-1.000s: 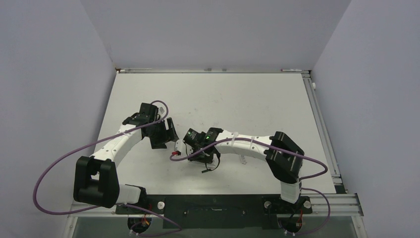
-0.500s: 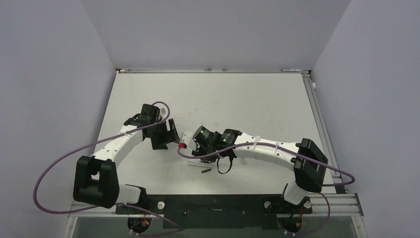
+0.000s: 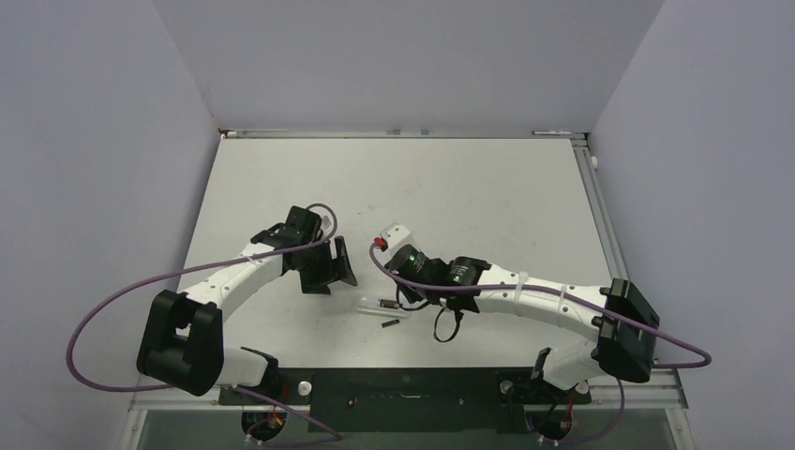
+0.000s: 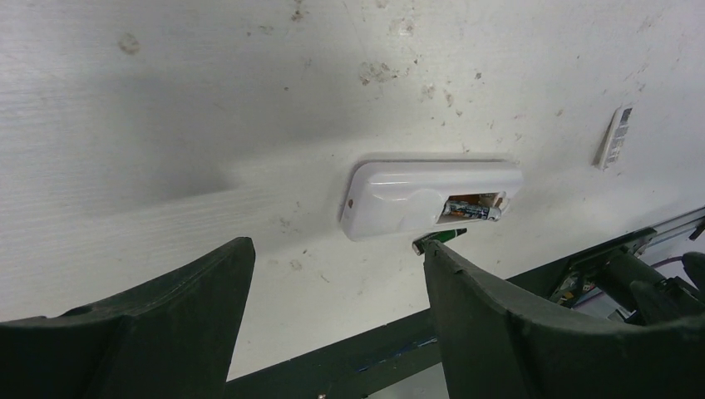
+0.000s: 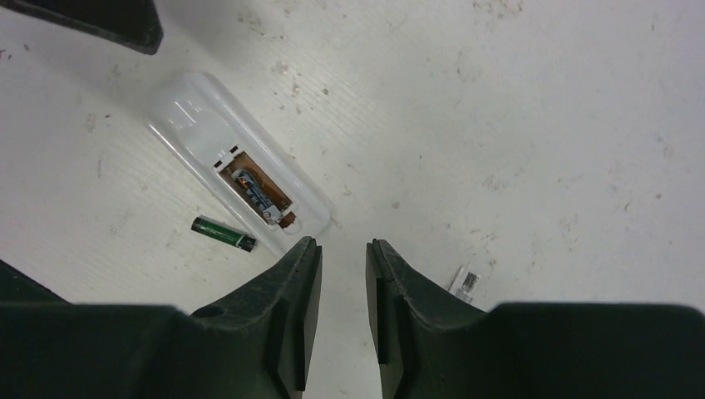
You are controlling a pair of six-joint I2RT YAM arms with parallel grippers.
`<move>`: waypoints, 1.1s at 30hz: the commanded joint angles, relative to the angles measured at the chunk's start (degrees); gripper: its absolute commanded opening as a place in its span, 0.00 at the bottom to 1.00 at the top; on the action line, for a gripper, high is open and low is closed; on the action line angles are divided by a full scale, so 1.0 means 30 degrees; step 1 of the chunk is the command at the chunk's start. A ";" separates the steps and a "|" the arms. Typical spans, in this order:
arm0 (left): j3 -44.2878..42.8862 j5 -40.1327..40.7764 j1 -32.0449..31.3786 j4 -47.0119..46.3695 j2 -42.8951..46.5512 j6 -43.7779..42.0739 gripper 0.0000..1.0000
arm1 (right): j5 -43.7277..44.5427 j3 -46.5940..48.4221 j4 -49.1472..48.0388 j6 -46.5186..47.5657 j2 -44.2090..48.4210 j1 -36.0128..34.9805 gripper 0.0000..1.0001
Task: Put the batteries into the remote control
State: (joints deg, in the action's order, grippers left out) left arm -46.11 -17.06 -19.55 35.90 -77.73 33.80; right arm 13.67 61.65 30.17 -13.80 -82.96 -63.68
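The white remote control lies face down near the table's front middle, its dark battery slot uncovered. One of the batteries lies inside the slot. The other, dark green, lies loose on the table just beside the remote, and shows in the top view too. My right gripper hovers just off the slot end of the remote, jaws a narrow gap apart with nothing between them. My left gripper stands wide open and empty, short of the remote.
A small white piece with a dark printed mark lies on the table to the right of the right fingers; the left wrist view shows it too. The black front rail runs close in front of the loose battery.
The right arm has swung right and back off the remote, uncovering it and the loose battery, and its jaws have parted slightly. The left gripper has shifted right, toward the remote.
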 commanded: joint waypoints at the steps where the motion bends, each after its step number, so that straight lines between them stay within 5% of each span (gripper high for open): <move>1: 0.0014 0.0241 -0.0997 -0.1375 -0.0237 0.0906 0.71 | 0.2233 -0.1199 -0.1482 -0.4514 0.1596 0.0351 0.28; 7: 0.0473 0.0440 -0.1647 -0.2015 -0.0517 0.1525 0.71 | 0.0030 -0.2270 -0.2753 -0.4968 0.1866 0.0663 0.25; 11: 0.0729 0.0442 -0.1793 -0.2504 -0.0806 0.1694 0.70 | -0.0825 -0.2395 -0.3154 -0.5250 0.1280 0.0913 0.09; 33: 0.1658 -0.0354 -0.2257 -0.4521 -0.1997 0.2133 0.68 | -0.3085 -0.0422 -0.4173 -0.6185 -0.3337 0.0982 0.08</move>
State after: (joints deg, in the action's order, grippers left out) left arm -41.36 -17.30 -25.93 25.02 -83.46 39.90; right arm 5.39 57.45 19.97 -31.83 -92.20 -61.10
